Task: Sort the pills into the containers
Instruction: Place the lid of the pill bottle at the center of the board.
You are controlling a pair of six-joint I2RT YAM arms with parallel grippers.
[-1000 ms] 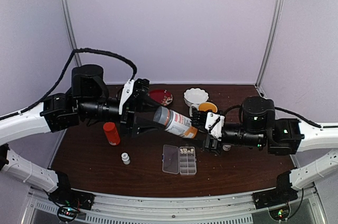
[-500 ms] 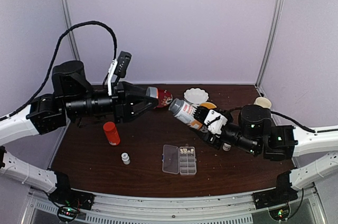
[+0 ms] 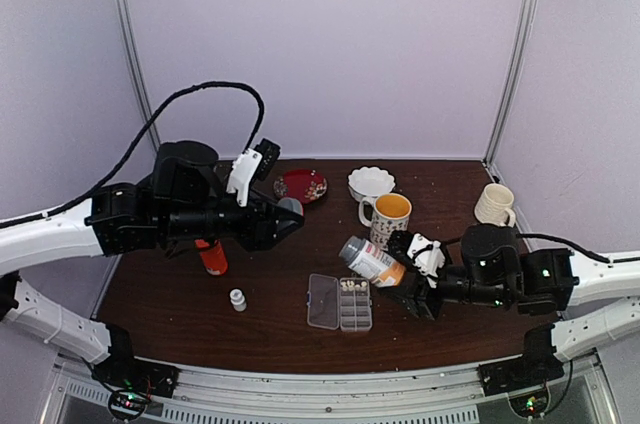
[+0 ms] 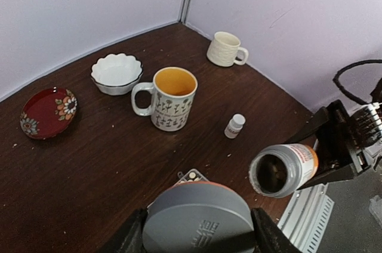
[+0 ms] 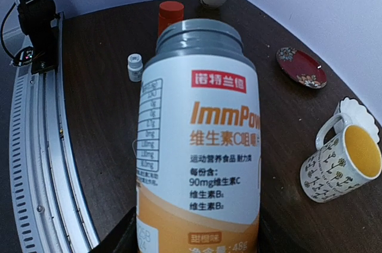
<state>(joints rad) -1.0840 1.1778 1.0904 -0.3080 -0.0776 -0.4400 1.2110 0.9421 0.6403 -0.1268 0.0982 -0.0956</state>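
Observation:
The clear pill box (image 3: pixel 355 306) lies open at the front middle of the table, lid (image 3: pixel 322 301) flat to its left. Pale pills (image 3: pixel 352 286) sit in a far cell; a corner also shows in the left wrist view (image 4: pixel 192 176). My right gripper (image 3: pixel 402 270) (image 5: pixel 197 235) is shut on an open white-and-orange bottle (image 3: pixel 372 261) (image 5: pixel 200 145), tilted with its mouth (image 4: pixel 276 172) up and left, just right of the box. My left gripper (image 3: pixel 290 210) (image 4: pixel 200 229) is shut on the bottle's grey cap (image 4: pixel 200 217), above the table left of the bottle.
A flowered mug (image 3: pixel 388 216), a white bowl (image 3: pixel 371 182), a red dish (image 3: pixel 303 185) and a cream cup (image 3: pixel 494 204) stand at the back. A red-capped bottle (image 3: pixel 212 254) and a small white bottle (image 3: pixel 238 299) stand left of the box. Another small white bottle (image 4: pixel 234 126) is near the mug.
The grey cap has come off the bottle. My left gripper pulled away left with it. My right gripper has lowered the open bottle down and right, to beside the pill box.

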